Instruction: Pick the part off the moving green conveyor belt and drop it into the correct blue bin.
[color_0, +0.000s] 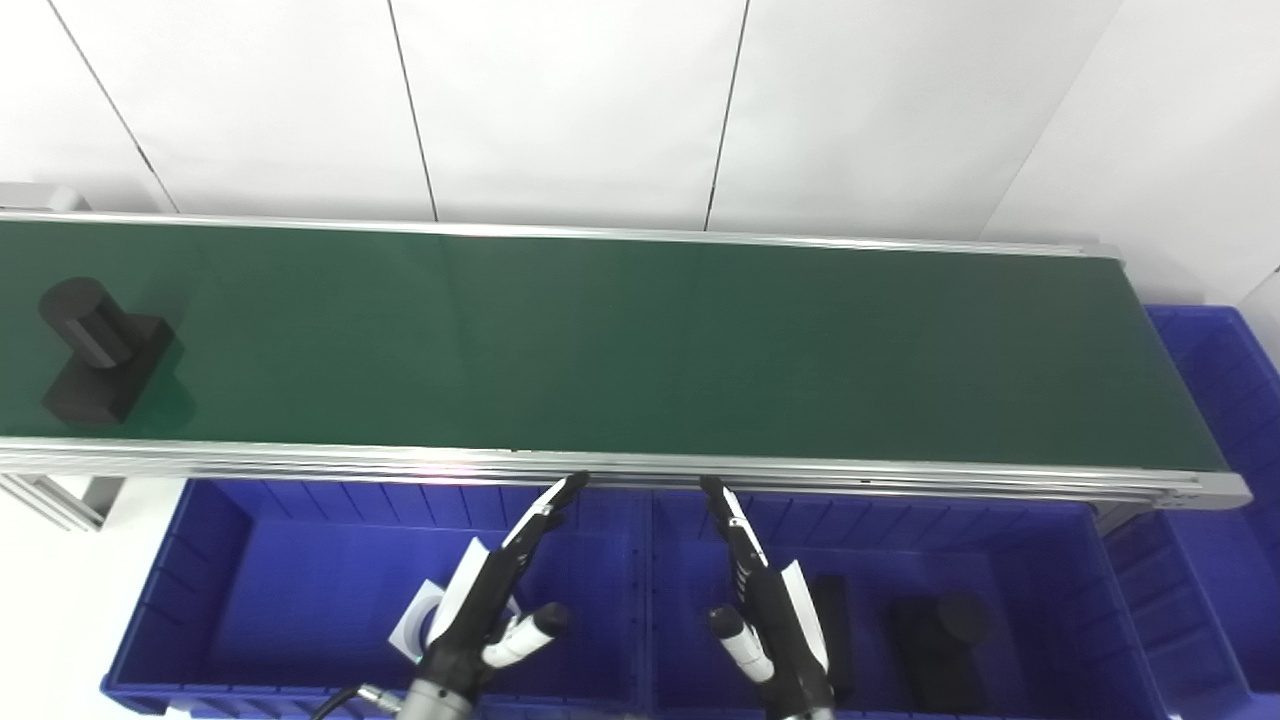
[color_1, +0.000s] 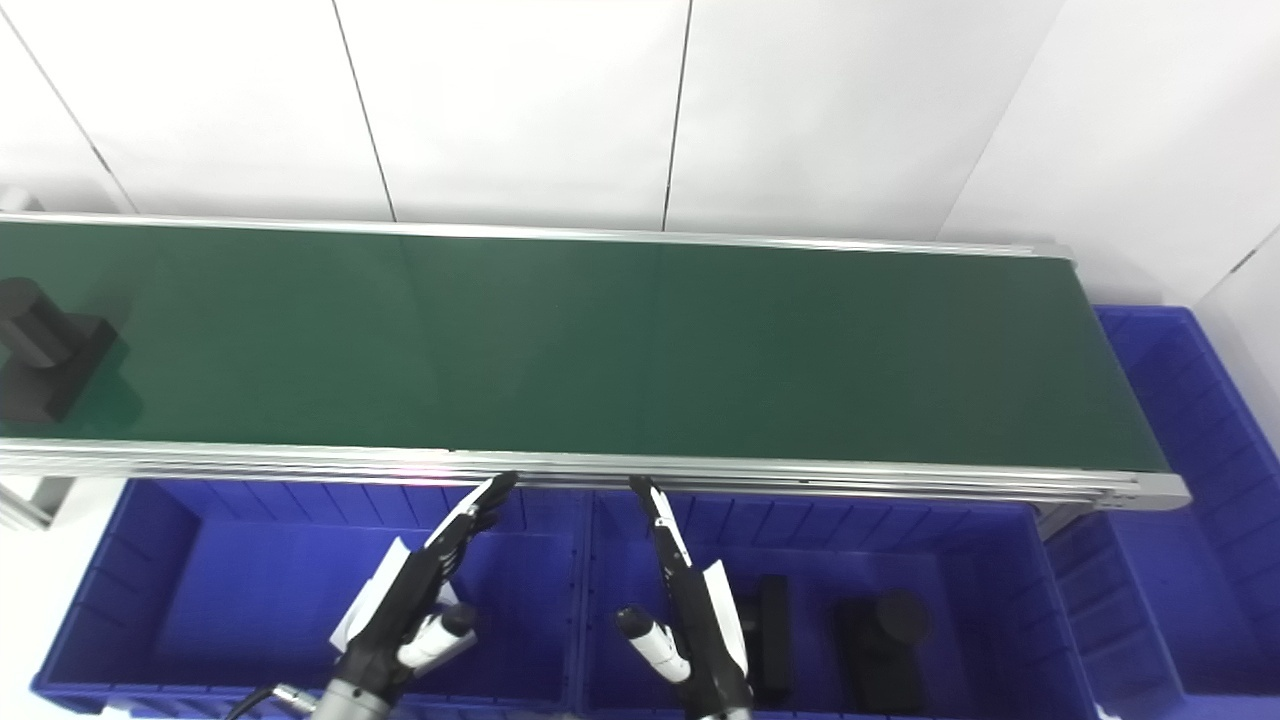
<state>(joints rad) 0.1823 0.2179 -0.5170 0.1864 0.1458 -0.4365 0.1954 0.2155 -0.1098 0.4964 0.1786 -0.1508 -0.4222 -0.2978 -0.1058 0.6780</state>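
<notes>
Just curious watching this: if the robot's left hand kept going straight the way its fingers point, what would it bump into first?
Probably the conveyor's near metal rail. The left hand points up toward it from above the blue bin; its height is unclear, so it might pass over.

A wall of white panels (color_0: 570, 100) stood at the far side, split by thin dark seams that ran upward. Pale floor (color_0: 50, 600) showed at the near left. The light was even and bright.

1. My left hand (color_0: 490, 600) is raised from the bottom edge, fingers straight and angled up to the right, thumb out, holding nothing.
2. My right hand (color_0: 765, 600) mirrors it, fingers extended up-left, empty.
</notes>
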